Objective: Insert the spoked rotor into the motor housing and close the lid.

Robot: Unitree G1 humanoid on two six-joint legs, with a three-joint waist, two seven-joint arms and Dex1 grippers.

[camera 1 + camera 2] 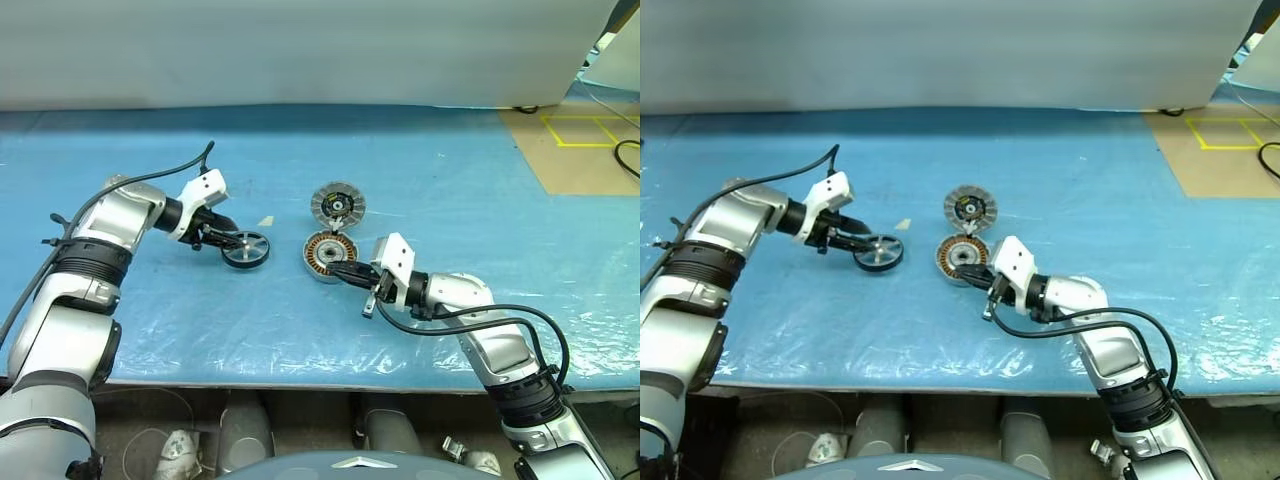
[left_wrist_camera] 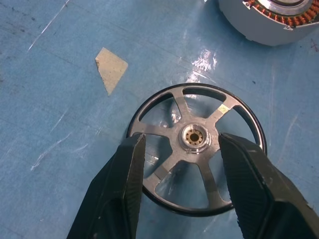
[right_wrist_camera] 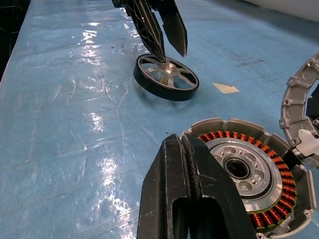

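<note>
The spoked rotor (image 1: 246,249) lies flat on the blue sheet, left of the motor housing (image 1: 328,256). My left gripper (image 2: 182,144) is open over it, its two black fingers (image 2: 130,179) straddling the hub and holding nothing. The housing, with its copper windings, lies open side up in the middle of the table. The finned lid (image 1: 337,205) lies just behind it. From the near right, my right gripper (image 3: 187,149) is shut and empty, its tips at the housing's (image 3: 244,179) near rim. The right wrist view also shows the rotor (image 3: 166,77) under the left fingers (image 3: 149,30).
A small tan scrap (image 1: 266,222) lies on the sheet behind the rotor. Blue plastic sheeting (image 1: 450,200) covers the table, whose front edge runs close below both arms. A brown floor patch with yellow tape (image 1: 580,150) lies at the far right.
</note>
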